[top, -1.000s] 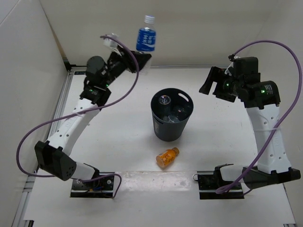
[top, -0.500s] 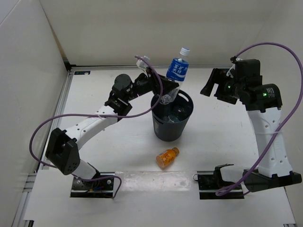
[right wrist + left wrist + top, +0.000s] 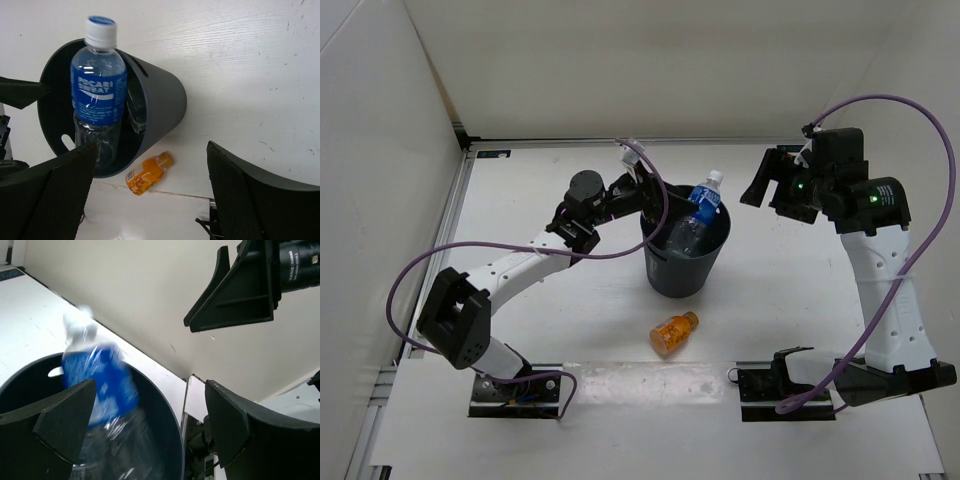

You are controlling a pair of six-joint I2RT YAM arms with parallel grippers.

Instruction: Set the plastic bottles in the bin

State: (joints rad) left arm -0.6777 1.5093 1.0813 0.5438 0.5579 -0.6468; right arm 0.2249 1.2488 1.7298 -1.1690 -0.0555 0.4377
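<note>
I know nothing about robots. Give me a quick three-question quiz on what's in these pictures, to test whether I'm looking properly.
1. True or false: the orange bottle is inside the bin.
2. Where is the blue-labelled bottle?
A. lying flat on the table
B. in the bin, leaning, with its cap above the rim
C. standing upright by the back wall
3. Fill in the blank: the left fingers and the right fingers are both ___ and hold nothing.

Key: 1 false, it lies on the table in front of the bin; 2 B; 3 open.
</note>
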